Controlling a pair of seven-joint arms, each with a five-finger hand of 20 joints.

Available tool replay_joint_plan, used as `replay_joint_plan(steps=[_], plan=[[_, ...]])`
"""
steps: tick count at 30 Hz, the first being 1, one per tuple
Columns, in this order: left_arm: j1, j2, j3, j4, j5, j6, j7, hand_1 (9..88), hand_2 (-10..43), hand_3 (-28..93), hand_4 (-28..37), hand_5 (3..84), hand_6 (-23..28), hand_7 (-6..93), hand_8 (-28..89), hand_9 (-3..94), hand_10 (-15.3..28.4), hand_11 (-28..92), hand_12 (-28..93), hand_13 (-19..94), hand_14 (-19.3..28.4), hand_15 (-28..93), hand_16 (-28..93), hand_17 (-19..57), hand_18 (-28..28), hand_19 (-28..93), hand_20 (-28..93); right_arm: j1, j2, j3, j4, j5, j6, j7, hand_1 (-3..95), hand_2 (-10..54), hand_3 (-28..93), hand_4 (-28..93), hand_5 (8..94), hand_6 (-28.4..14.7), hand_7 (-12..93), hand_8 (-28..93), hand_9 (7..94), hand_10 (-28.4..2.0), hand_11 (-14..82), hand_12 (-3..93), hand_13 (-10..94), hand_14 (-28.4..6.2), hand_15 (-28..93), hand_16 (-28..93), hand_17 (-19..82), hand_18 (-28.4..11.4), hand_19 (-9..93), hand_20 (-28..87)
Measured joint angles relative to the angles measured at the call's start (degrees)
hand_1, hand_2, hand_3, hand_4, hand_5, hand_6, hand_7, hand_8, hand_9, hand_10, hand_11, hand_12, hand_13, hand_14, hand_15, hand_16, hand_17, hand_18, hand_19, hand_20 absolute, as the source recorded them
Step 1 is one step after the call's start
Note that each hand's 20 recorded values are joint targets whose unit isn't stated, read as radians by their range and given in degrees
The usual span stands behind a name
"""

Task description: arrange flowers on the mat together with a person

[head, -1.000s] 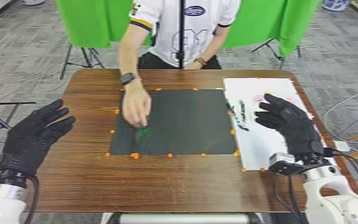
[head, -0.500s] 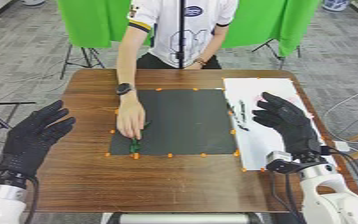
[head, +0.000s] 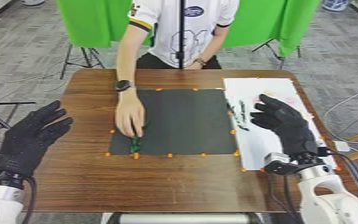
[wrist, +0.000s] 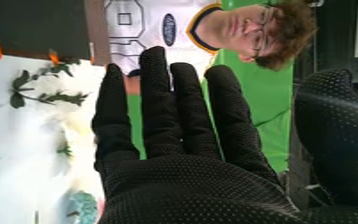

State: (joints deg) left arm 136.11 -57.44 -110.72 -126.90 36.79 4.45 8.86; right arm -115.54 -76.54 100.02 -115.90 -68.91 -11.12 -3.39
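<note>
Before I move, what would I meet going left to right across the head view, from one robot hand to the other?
Left hand → person's hand at the green stem → leafy sprigs on the white sheet → right hand.

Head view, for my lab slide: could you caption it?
A person's hand touches greenery on the dark mat, the robot's left hand and right hand hovering open on either side.

- Head view is looking forward and down over the left hand (head: 24,142) and right hand (head: 286,127).
- Wrist view is looking closely past the latter's fingers (wrist: 160,100).
- Both are sharing the white sheet (head: 251,92).
</note>
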Motion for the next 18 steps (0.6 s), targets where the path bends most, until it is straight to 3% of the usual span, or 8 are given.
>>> replay_joint_plan(steps=[14,18], plan=[[0.2,0.00,-0.15,-0.09,0.00,-0.04,-0.02,26.4,0.6,71,-24.5,40.9,6.2,13.4,-8,32.5,13.9,21,14,27,16.5,36,1,-6.6,24.0,50,16,-0.1,0.2,0.0,0.0,-0.3,-0.3,0.0,15.6,7.4,88,-22,39.5,-4.3,18,-10,42.4,-14.1,9.8,20.1,40,-12.1,24,28,10,-21.7,48,30],[0.1,0.00,-0.11,-0.06,-0.02,0.02,0.11,26.4,0.6,71,-24.5,40.9,6.3,13.4,-8,32.5,13.9,21,14,27,16.6,36,1,-6.6,23.9,50,16,0.1,0.3,-0.1,0.0,-0.3,-0.2,0.0,19.0,2.1,87,-22,38.9,-4.1,18,-10,42.6,-14.0,10.6,20.5,40,-11.7,27,28,10,-21.8,50,32]])
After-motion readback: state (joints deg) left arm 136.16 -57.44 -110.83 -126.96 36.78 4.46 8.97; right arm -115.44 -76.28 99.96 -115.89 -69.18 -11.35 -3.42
